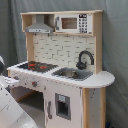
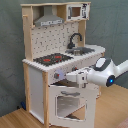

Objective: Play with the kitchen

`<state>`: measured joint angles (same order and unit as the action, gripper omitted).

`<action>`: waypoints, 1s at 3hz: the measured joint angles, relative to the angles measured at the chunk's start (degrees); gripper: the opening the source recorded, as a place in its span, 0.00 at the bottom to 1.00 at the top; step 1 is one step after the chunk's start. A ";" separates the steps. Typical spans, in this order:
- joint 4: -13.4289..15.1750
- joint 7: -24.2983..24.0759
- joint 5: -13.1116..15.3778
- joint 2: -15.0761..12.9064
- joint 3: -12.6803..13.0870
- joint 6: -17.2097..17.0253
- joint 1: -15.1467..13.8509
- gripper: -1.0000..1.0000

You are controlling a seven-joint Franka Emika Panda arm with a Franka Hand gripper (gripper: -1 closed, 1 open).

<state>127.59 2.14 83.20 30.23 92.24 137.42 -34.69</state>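
The kitchen (image 1: 62, 70) (image 2: 62, 60) stands upright in both exterior views, a tall toy unit of pale wood and white panels on a wooden floor (image 2: 15, 119), with a grey curtain (image 1: 116, 45) behind it. On its top surface lies a black hob (image 1: 36, 65) (image 2: 51, 59) with red rings; beside it is a sink (image 1: 72, 74) (image 2: 84, 50) with a black curved tap (image 1: 85, 59) (image 2: 75, 39) at its back. A grey hood (image 1: 40, 26) (image 2: 49, 20) hangs above the hob, and next to the hood is a small microwave-like box (image 1: 74, 23) (image 2: 76, 11) with a window. The wall between is white with a brick pattern.

In the second exterior view the oven door (image 2: 70, 106) (white, with a window) is swung open sideways, hinged at its left edge. The arm (image 2: 107, 72) comes in from the second exterior view's right, white with a blue ring at one joint. The hand (image 2: 67, 76) is at the kitchen's front, just below the knob panel and right above the open door's upper edge. Whether its fingers are spread or pressed together, I cannot tell.

In the first exterior view part of the white arm (image 1: 10, 107) fills the lower corner on the first exterior view's left, near the hob end of the kitchen.
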 joint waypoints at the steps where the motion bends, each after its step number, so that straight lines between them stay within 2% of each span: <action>1: -2.72 -0.01 0.00 0.02 4.11 0.43 -4.68 1.00; 3: -8.00 -0.01 0.01 0.18 12.68 0.70 -14.10 1.00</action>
<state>119.59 2.13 83.21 30.40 104.92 138.12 -48.79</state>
